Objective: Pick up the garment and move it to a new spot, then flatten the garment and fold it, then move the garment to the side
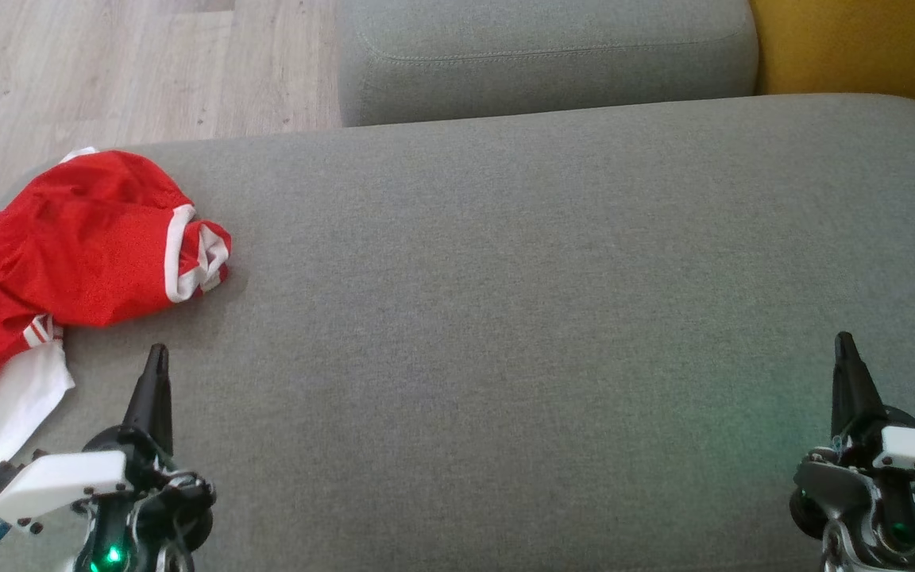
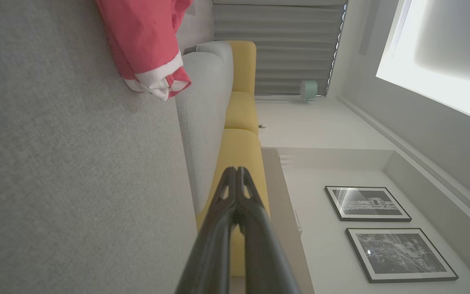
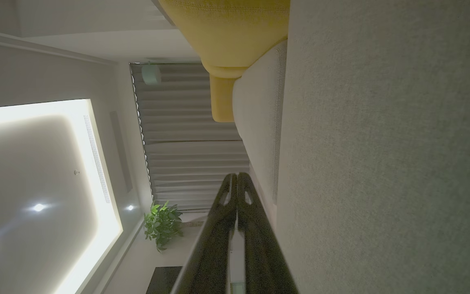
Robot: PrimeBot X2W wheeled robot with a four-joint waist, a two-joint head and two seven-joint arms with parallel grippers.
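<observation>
Nearest to us, we note two grippers, both low over the grey seat cushion (image 1: 505, 318). The left gripper (image 1: 157, 351) has its fingers pressed together to a single dark point, and its own wrist camera confirms this (image 2: 237, 169). The right gripper (image 1: 844, 340) is likewise closed on nothing, fingers meeting at the tip (image 3: 237, 175). The two stand well apart, one at each side of the cushion.

We record one garment (image 1: 68, 246), red with white trim, lying crumpled at the left edge of the seat cushion, just beyond and to the left of the left gripper and not touching it. Its long axis runs diagonally from a white panel at the near left to a white-banded red opening at the far right; that opening points toward the middle of the cushion. Its left side passes out of the head view. The left wrist view shows the same banded end (image 2: 145, 41) resting on the grey fabric.

Farther off, we count a second grey cushion (image 1: 545, 56), a yellow cushion (image 1: 862, 48) beside it, and wooden floor (image 1: 108, 63). On the wall hang two framed pictures (image 2: 367, 203); one potted plant (image 3: 162, 223) stands by the curtains.
</observation>
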